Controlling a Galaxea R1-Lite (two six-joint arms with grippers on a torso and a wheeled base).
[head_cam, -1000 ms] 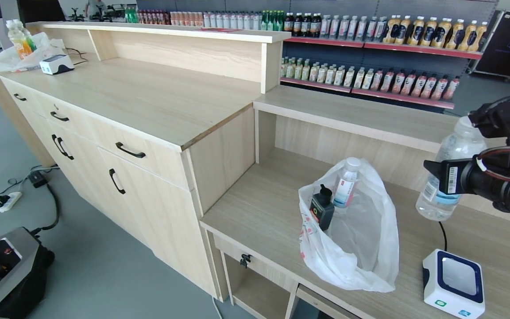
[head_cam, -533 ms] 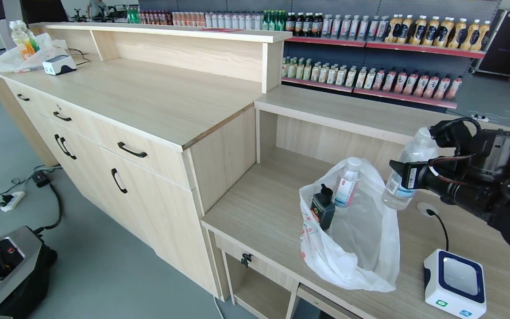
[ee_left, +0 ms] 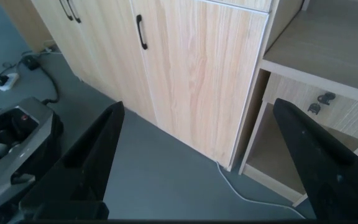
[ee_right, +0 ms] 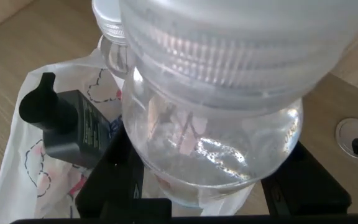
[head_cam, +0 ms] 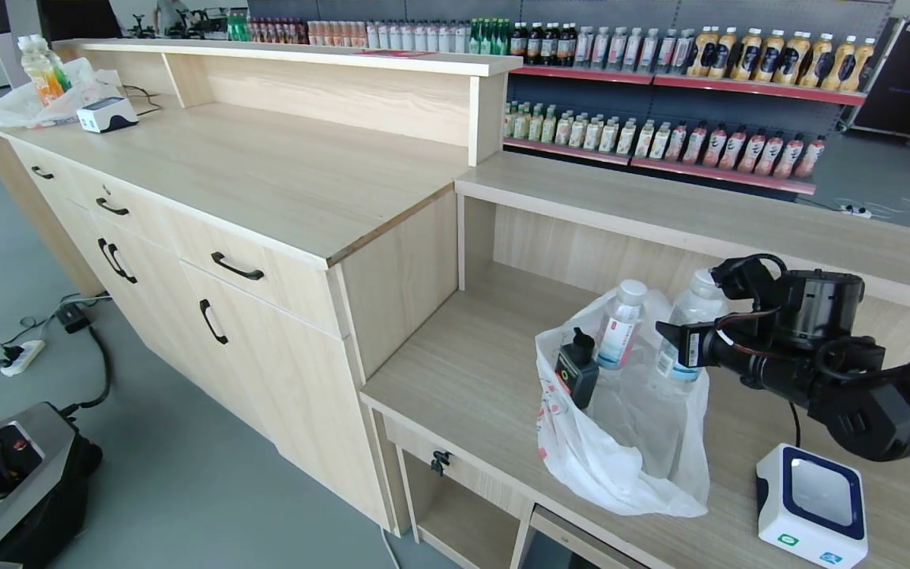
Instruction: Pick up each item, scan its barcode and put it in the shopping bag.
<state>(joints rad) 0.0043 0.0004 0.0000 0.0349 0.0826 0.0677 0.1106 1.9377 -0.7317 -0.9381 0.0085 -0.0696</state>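
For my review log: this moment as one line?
phase: bagging | right claw: shut on water bottle, at bag mouth | in bag: small bottle, black bottle | left claw: open | scanner: beside bag

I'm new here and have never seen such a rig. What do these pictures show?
It is a wheeled robot with two arms. The wide picture comes from its head camera; the other two come from cameras on its wrists. The right gripper holds a clear water bottle in the mouth of a white shopping bag on the wooden counter. The bag also holds a small bottle and a black bottle. A white scanner sits beside it. The left gripper hangs open above the floor.
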